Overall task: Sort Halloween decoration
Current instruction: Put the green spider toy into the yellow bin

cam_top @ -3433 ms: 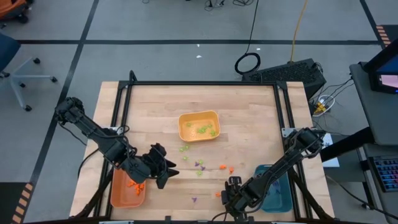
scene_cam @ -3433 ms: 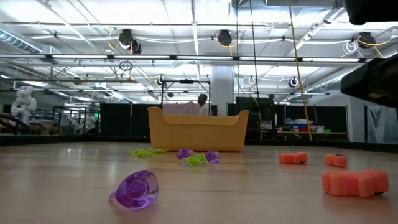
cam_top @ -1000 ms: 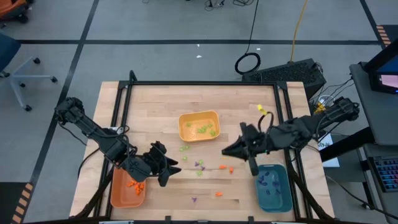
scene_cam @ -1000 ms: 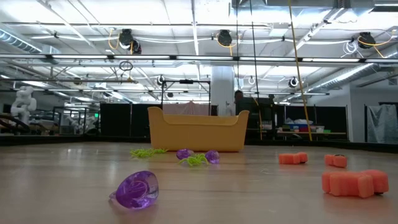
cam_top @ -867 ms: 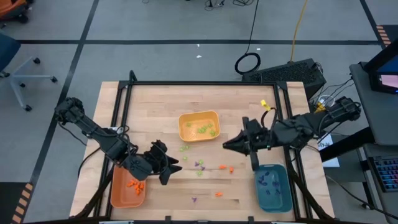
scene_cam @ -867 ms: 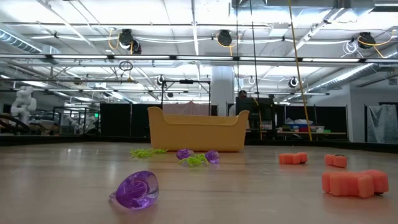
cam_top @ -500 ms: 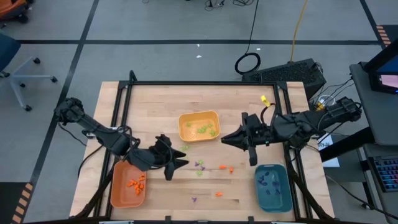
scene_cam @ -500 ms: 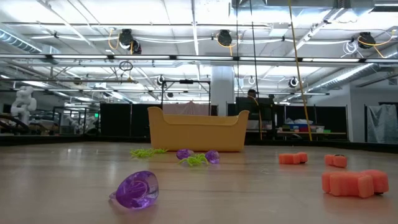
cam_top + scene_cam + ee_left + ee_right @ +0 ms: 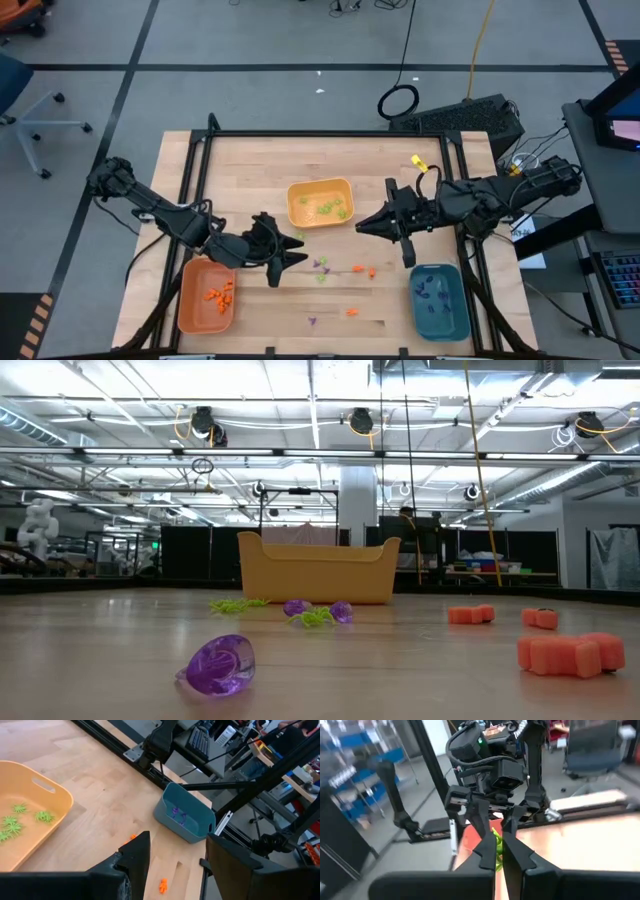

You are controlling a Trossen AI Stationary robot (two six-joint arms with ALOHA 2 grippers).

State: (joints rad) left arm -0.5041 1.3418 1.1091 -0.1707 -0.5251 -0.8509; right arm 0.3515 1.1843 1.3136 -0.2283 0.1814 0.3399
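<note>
Hovering half-open and empty, left gripper (image 9: 292,250), clear of the orange tray (image 9: 205,297) behind it. Reads as an orange drop finished, next pick beginning. Just ahead of the left gripper on the surface (image 9: 240,170): scattered Halloween decoration (image 9: 322,268), purple and green pieces nearest, orange ones farther on. Beyond and to one side, yellow tray (image 9: 320,203) with green pieces.

Pinched shut, right gripper (image 9: 362,227), a green piece between the fingers, swung up from the near edge to beside the yellow tray. Loose pieces just below it, teal tray (image 9: 438,301) with purple pieces back toward its arm.
</note>
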